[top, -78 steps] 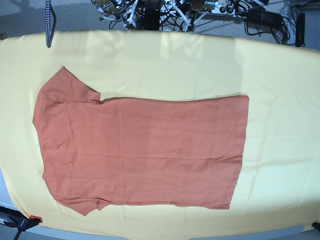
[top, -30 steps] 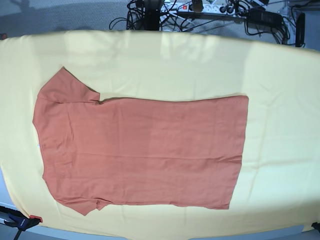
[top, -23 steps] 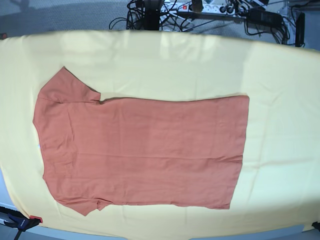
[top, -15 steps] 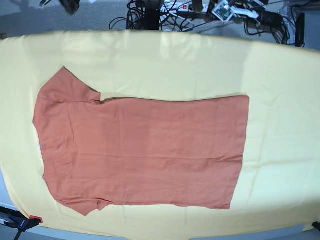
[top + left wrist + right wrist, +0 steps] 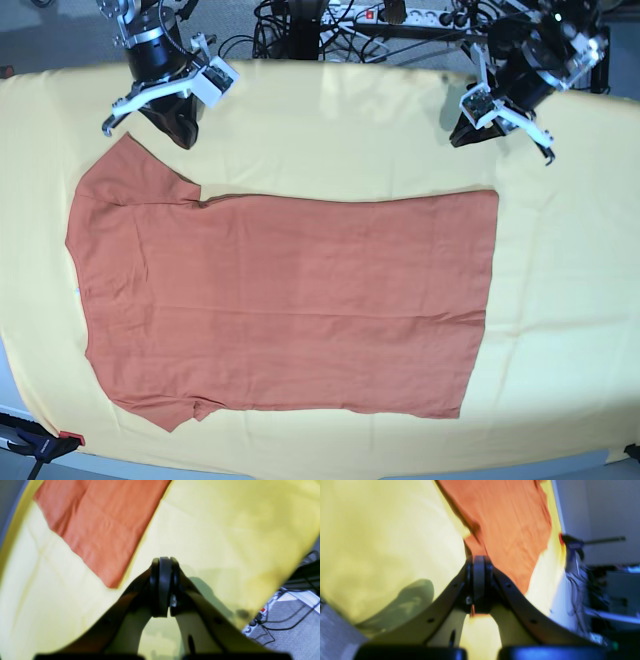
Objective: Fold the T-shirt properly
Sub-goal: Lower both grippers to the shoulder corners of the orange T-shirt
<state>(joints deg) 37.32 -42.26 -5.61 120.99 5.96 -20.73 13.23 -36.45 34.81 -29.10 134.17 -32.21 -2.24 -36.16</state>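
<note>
The rust-orange T-shirt lies flat on the pale yellow cloth, neck to the left and hem to the right. My right gripper hovers at the far left, just beyond the shirt's upper sleeve, shut and empty. In the right wrist view its fingers are pressed together, with the T-shirt ahead. My left gripper hovers at the far right, beyond the hem's upper corner, shut and empty. The left wrist view shows its closed fingers near the T-shirt's corner.
Cables and a power strip lie on the floor behind the table's far edge. A clamp grips the front left corner and also shows in the right wrist view. Yellow cloth surrounds the shirt on all sides.
Both arms have come into the base view from the top and now hang over the far edge of the cloth. The T-shirt has not moved.
</note>
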